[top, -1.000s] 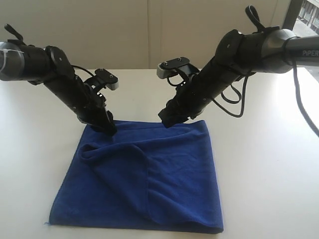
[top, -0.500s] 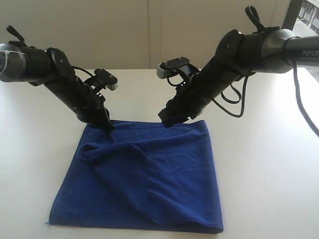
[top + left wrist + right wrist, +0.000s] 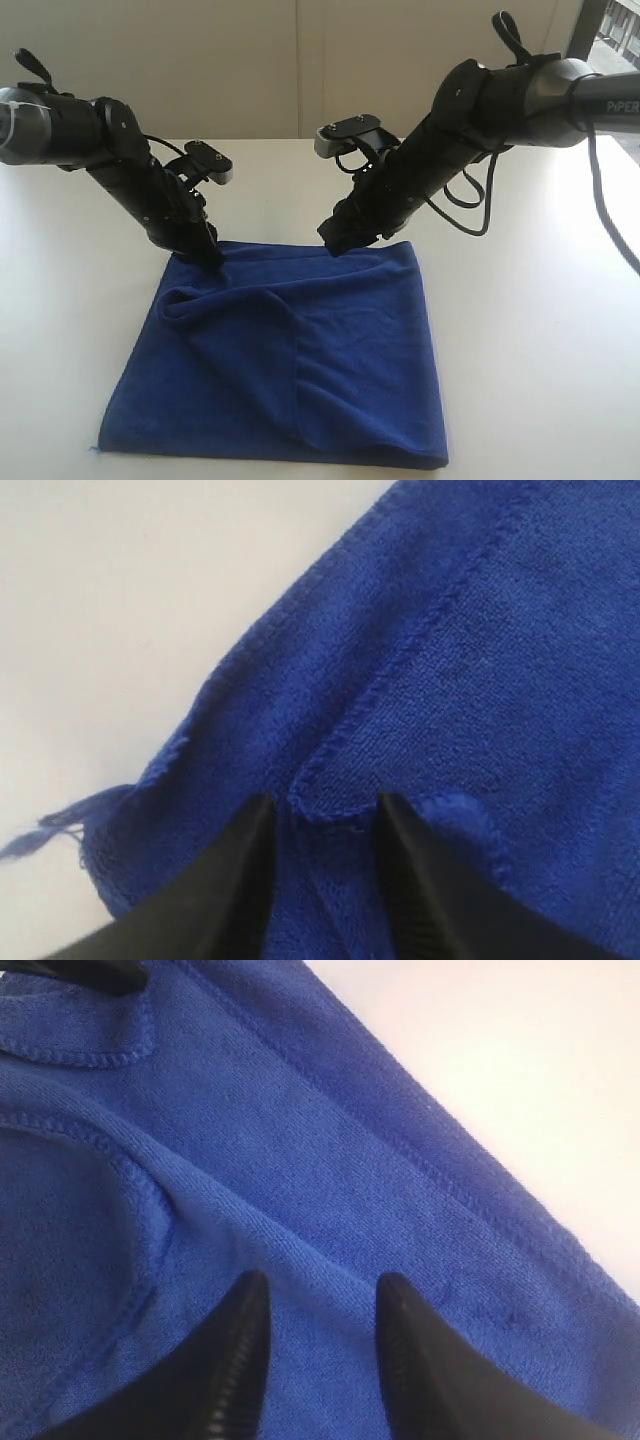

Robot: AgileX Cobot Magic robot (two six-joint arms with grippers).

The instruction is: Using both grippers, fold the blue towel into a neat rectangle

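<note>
Blue towel (image 3: 290, 360) lower centre, far edge beneath left gripper (image 3: 210, 256) and right gripper (image 3: 336, 244). Jaws spread on both. White table (image 3: 540, 330), pale wall (image 3: 200, 70).

One smooth white matte tabletop (image 3: 540, 330) spans the lower scene; one plain beige panelled wall (image 3: 180, 60), split by a thin vertical seam (image 3: 297, 60), stands behind its far edge; one bright window strip (image 3: 612, 35) with a dark frame occupies the upper right corner.
</note>
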